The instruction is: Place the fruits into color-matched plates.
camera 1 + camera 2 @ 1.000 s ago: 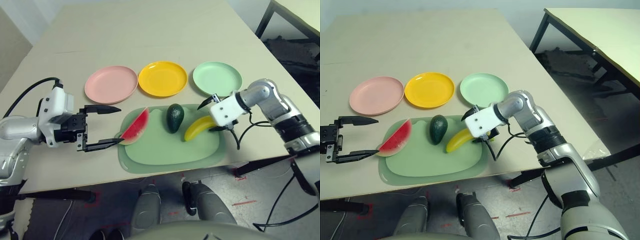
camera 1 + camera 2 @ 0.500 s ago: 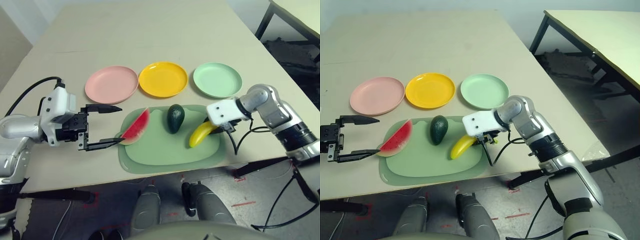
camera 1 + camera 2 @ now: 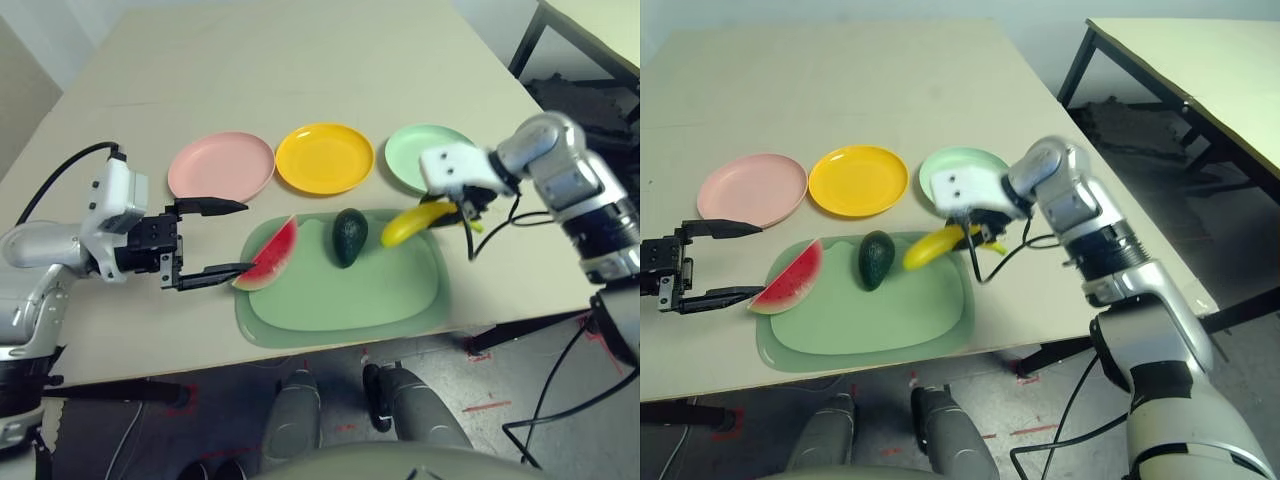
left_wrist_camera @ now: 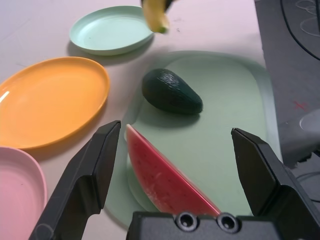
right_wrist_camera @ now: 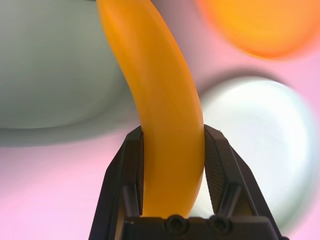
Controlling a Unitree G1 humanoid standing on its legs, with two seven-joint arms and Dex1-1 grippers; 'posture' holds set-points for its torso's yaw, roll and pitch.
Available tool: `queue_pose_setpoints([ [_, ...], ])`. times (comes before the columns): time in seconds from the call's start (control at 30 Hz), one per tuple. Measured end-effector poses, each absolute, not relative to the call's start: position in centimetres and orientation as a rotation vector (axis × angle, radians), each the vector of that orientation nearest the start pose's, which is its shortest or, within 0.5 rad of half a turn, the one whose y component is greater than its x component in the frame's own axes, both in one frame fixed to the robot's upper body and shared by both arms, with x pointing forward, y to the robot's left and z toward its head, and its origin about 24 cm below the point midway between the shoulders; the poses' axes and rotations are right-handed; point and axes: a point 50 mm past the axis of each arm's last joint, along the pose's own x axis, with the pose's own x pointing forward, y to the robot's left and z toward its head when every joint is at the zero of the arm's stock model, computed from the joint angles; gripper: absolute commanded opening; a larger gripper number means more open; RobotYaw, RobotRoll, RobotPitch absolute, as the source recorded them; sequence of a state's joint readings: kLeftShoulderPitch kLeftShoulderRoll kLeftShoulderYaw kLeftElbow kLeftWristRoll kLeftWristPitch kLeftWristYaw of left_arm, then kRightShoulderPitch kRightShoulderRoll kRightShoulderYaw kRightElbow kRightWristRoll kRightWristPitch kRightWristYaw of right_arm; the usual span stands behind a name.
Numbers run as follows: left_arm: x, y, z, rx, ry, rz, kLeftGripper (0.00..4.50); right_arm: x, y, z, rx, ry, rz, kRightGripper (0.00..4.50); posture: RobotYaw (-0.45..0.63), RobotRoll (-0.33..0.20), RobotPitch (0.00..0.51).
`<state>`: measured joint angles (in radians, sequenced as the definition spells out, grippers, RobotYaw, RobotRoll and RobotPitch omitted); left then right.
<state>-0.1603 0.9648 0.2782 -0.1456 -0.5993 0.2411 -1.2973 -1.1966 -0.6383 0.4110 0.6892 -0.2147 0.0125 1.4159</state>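
- Beige tabletop [image 3: 330, 70] fills most of the head views, with a second table's dark legs in the upper right corner and grey floor along the bottom.
- Right gripper [image 3: 462, 208], right of centre, is clamped on the yellow banana [image 3: 415, 222]; in the right wrist view both black fingers [image 5: 132, 175] press the banana's sides.
- That banana is held lifted over the mat's upper right corner, just below the mint green plate [image 3: 428, 157].
- Left gripper [image 3: 222, 240], at mid left, is spread wide and holds nothing; one finger points toward the pink plate [image 3: 220, 166], the other reaches the tip of the watermelon wedge [image 3: 268, 254].
- Left wrist view shows the wedge lying between the open fingers [image 4: 85, 175], red face up, which the head views show less clearly.
- Dark green avocado [image 3: 350, 235] lies on the pale green mat [image 3: 340, 300], apart from the wedge, in the centre of the frame.
- Yellow plate [image 3: 324, 157] sits between the pink and mint plates in a row above the mat; all three are bare.
- Mat's lower edge lies near the table's front edge; broad open tabletop stretches beyond the plates toward the top of the frame.
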Motion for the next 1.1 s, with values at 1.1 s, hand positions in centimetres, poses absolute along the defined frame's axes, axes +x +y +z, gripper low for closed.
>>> queue_pose_setpoints([
  [1.1, 23.7, 25.2, 20.7, 0.436, 0.08, -0.709, 4.5, 40.6, -2.2, 19.0, -1.26, -0.008, 0.889, 1.68, 0.2, 0.0, 0.197],
])
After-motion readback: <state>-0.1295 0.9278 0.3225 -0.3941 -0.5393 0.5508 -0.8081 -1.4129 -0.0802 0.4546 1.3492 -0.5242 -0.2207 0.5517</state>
